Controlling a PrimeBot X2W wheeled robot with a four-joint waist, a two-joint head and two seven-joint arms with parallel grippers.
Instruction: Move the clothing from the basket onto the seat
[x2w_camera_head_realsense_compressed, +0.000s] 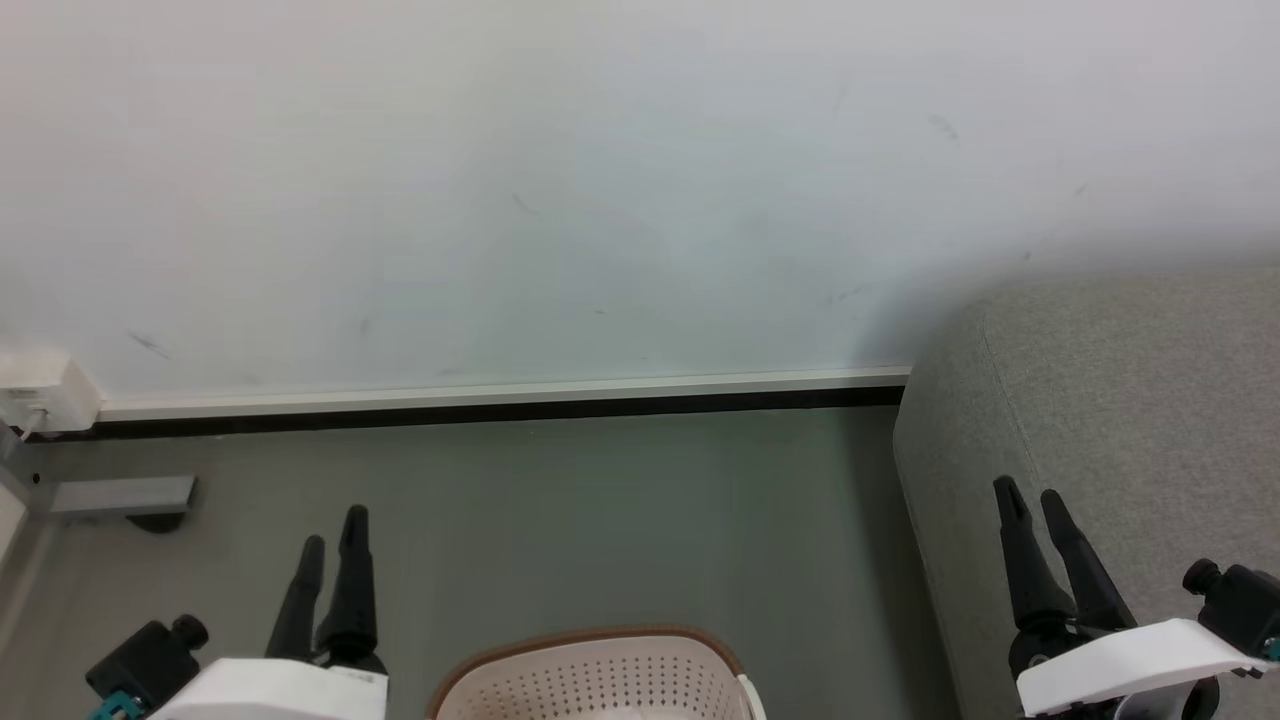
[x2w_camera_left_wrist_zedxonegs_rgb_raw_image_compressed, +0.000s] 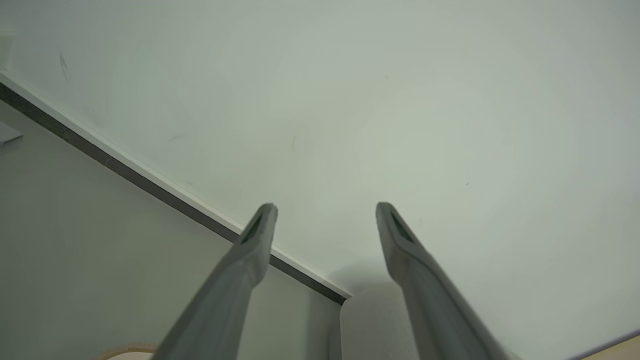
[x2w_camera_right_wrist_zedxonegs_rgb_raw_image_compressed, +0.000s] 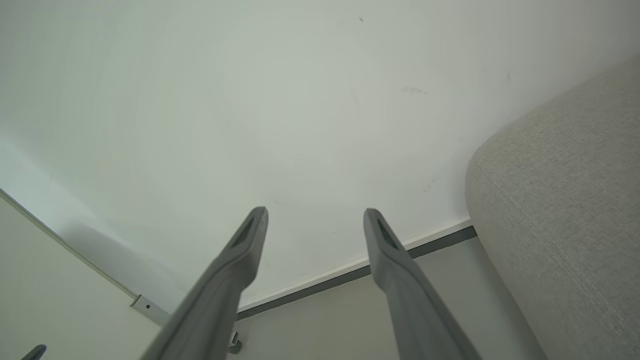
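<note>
The basket (x2w_camera_head_realsense_compressed: 600, 680) stands on the grey floor (x2w_camera_head_realsense_compressed: 600, 500), with its brown rim curving toward the wall (x2w_camera_head_realsense_compressed: 600, 200). Left of the basket, the left fingers (x2w_camera_head_realsense_compressed: 355, 570) rise from a pale forearm and point toward the wall, spread apart and holding nothing. Right of the basket, the right fingers (x2w_camera_head_realsense_compressed: 1020, 560) lean slightly leftward, likewise parted and empty. They are in front of the seat (x2w_camera_head_realsense_compressed: 1120, 400), which stands to the basket's right against the wall.
</note>
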